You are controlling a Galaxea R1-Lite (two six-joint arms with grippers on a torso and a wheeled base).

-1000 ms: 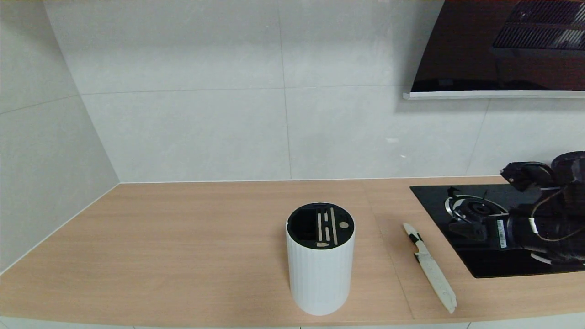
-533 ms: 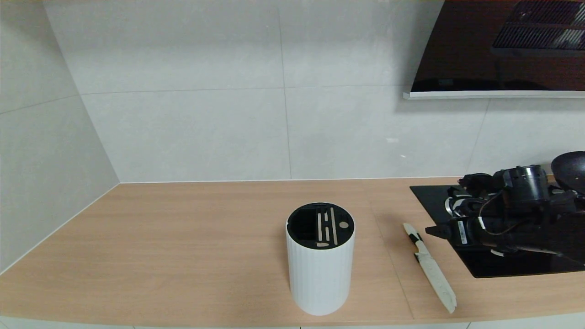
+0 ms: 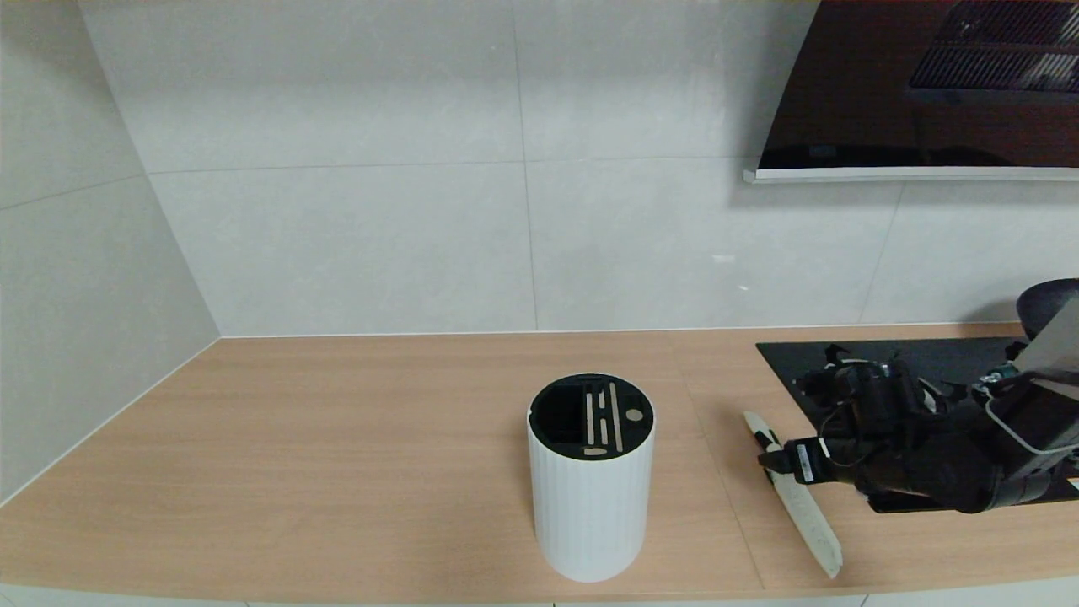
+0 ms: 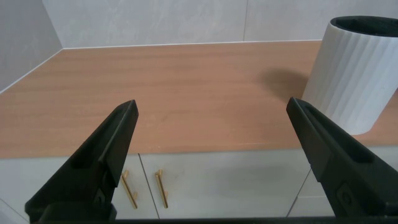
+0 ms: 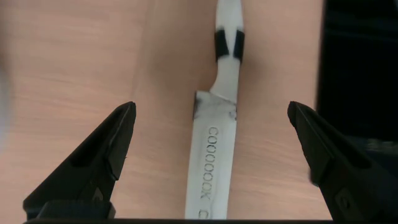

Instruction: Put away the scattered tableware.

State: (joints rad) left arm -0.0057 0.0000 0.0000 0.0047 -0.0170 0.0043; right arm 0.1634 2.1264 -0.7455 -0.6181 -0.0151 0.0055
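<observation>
A white knife with a black band on its handle lies on the wooden counter, right of a white ribbed holder that has a black slotted top. My right gripper hovers just above the knife where handle meets blade. In the right wrist view the knife runs between the spread fingers of this open gripper, untouched. My left gripper is open and holds nothing; it is at the counter's front edge, with the holder off to one side.
A black cooktop with a burner sits right of the knife, under a dark range hood. A tiled wall backs the counter. Cabinet doors with gold handles lie below the counter edge. Bare counter stretches left of the holder.
My right arm has swung left and down from over the cooktop to just above the knife. The knife and the holder have not moved.
</observation>
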